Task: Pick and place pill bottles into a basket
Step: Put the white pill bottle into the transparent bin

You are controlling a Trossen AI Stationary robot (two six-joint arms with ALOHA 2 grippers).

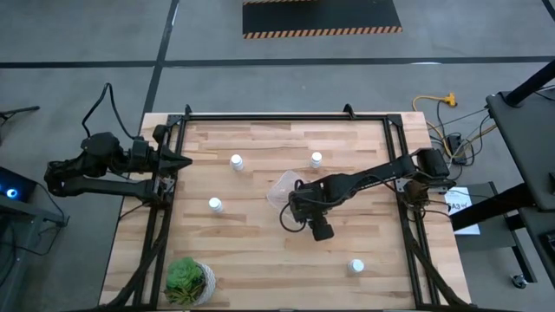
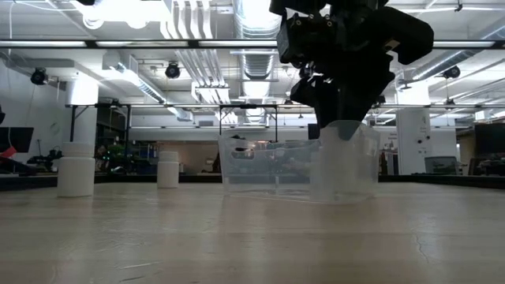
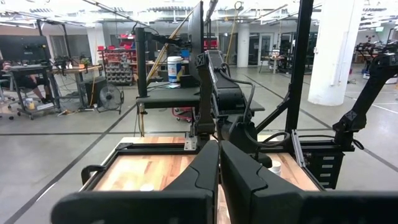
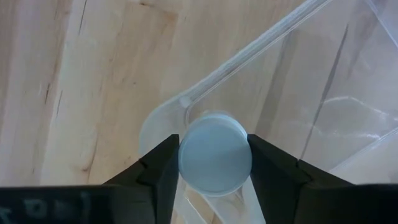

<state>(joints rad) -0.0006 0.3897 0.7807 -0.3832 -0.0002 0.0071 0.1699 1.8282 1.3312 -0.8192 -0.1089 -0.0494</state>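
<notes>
right end effector (image 4: pixel 214 163) gripping one pill bottle (image 4: pixel 215 154) over the basket (image 1: pixel 284 189); four bottles standing on the table (image 1: pixel 260 251)

A clear rectangular plastic basket (image 1: pixel 283 187) sits at frame centre. Four small white capped pill bottles stand upright: upper centre-left (image 1: pixel 236 161), upper centre (image 1: pixel 316 159), left of centre (image 1: pixel 215 204), lower right (image 1: pixel 356 266). Another white-capped bottle (image 4: pixel 215 154) is held over the basket by the right gripper.

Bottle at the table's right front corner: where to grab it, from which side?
The bottle stands upright and alone, so come straight down and close the fingers across the sides just under its round cap. Probably easiest for the right gripper, which is nearer.
</notes>
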